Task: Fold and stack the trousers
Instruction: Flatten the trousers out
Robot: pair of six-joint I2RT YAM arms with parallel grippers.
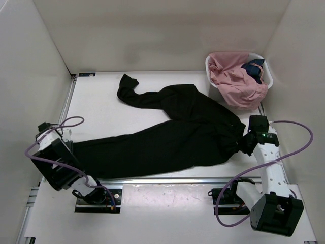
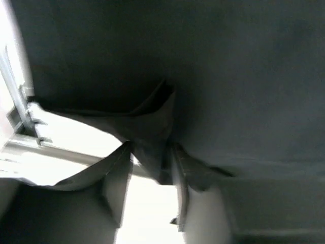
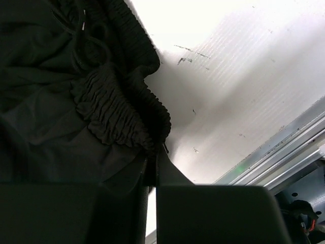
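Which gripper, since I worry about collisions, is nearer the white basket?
Right. The right gripper pinches the trousers at the waistband, just short of the basket; the left gripper is open at a leg end across the table.

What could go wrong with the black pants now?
The right gripper pinches only a small bunch of waistband, so the trousers might slip free. The left gripper is open and has no grip on the fold. The far leg lies crooked, so a fold could come out lumpy.
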